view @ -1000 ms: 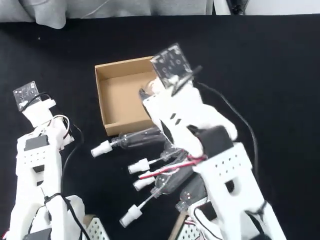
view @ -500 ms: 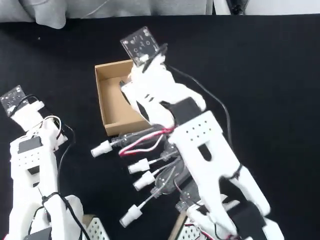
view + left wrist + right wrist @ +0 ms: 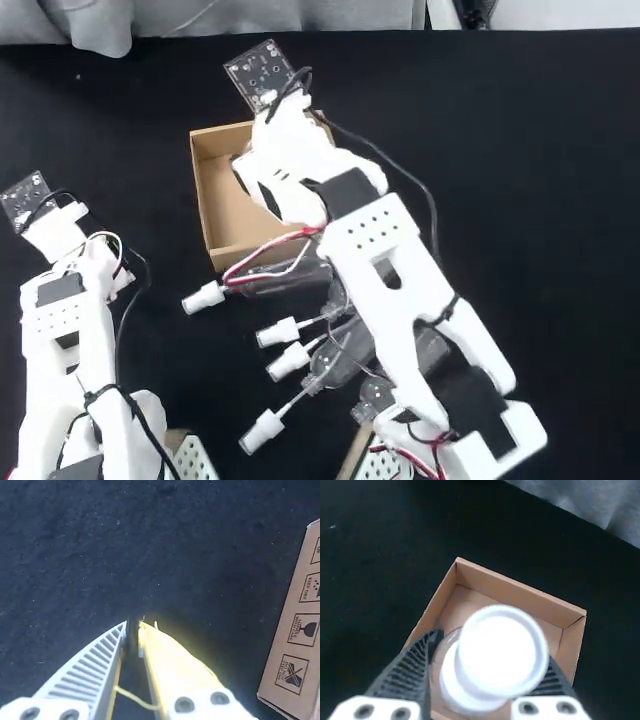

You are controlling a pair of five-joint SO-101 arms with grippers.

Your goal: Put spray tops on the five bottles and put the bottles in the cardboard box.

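your right gripper was clamped round a capped bottle, and within the last second you had swung it left from the cardboard box's right side to hang over the box; it looked ready to lower in. your left gripper sat pinched shut on nothing above the black table, beside the box's outer wall. the other bottles lay near the box, partly under your right arm.

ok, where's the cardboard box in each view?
High view: cardboard box left of centre, partly under the right arm.
Left wrist view: its printed outer wall, across black table from the shut left tool.
Right wrist view: open, directly below the held bottle.
Shared landmark: the black table.
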